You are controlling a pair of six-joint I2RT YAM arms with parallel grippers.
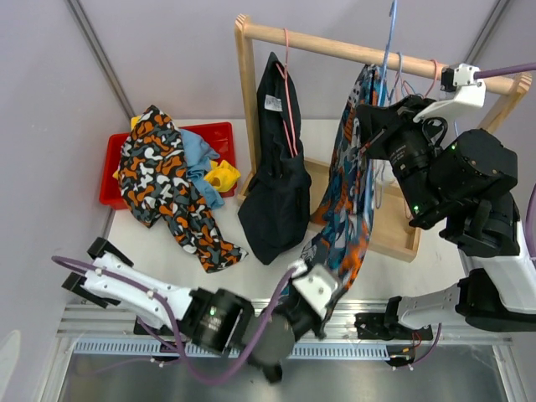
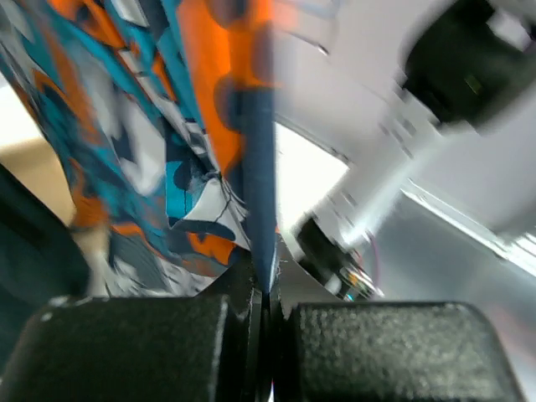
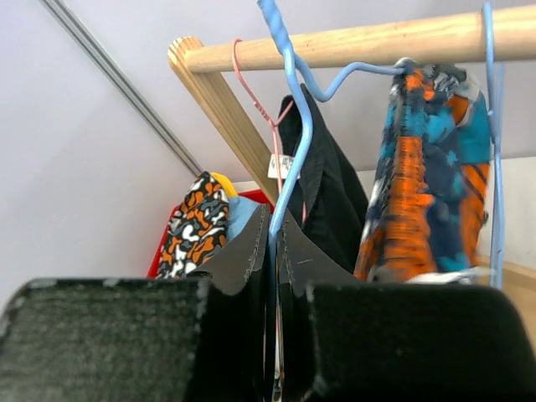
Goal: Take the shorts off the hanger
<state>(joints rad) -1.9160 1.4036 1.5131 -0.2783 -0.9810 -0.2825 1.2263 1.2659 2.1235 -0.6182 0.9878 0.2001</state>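
Note:
Patterned orange/blue/black/white shorts [image 1: 343, 209] hang from a blue wire hanger [image 1: 387, 50] lifted off the wooden rail [image 1: 335, 48]. My left gripper [image 1: 328, 276] is shut on their lower hem; in the left wrist view the jaws [image 2: 266, 289] pinch a blue fabric edge of the shorts [image 2: 167, 151]. My right gripper [image 1: 366, 126] is shut on the blue hanger's wire [image 3: 297, 126], with the shorts [image 3: 419, 184] beside it. Black shorts with a white label [image 1: 276, 193] hang on a pink hanger [image 1: 287, 84].
A red bin [image 1: 219, 131] at the left holds a second patterned pair [image 1: 163, 184] spilling onto the table, blue shorts [image 1: 197, 155] and yellow shorts [image 1: 222, 176]. The rack's wooden base [image 1: 394, 230] lies under the hanging clothes. Grey walls stand close around.

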